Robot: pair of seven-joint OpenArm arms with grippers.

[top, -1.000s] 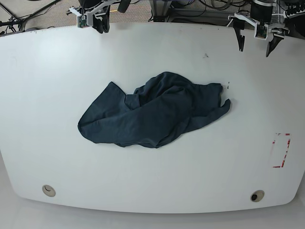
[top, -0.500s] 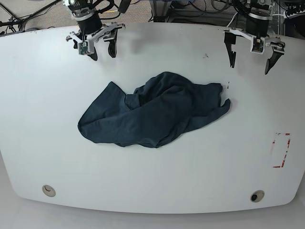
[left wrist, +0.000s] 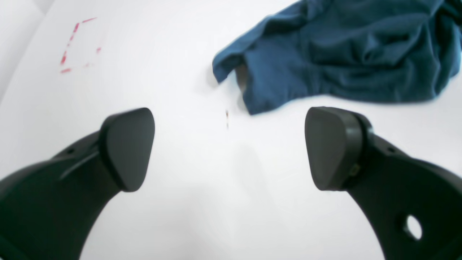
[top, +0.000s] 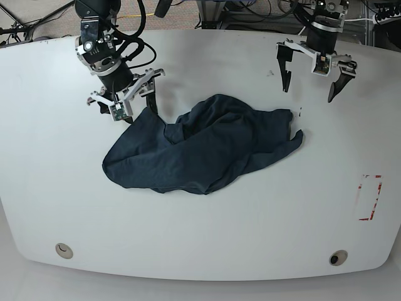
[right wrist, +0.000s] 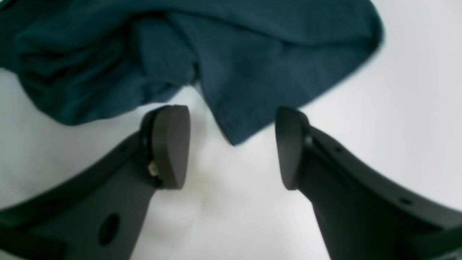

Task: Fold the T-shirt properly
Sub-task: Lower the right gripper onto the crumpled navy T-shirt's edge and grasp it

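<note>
The T-shirt [top: 203, 149] lies crumpled in the middle of the counter [top: 250, 232]. One pointed corner of it reaches between the spread, empty fingers of the right tool [right wrist: 231, 151], which hangs just over that edge. The left tool [top: 310, 78] is also wide open and holds nothing, with the nearest flap of cloth just ahead of it and to one side. The shirt is dark navy, soft and heavily wrinkled, bunched in overlapping folds. The counter is white, with a red dashed rectangle [top: 369, 197] well beyond the left tool.

Navy T-shirt [top: 200, 150], white table [top: 250, 226]
</note>
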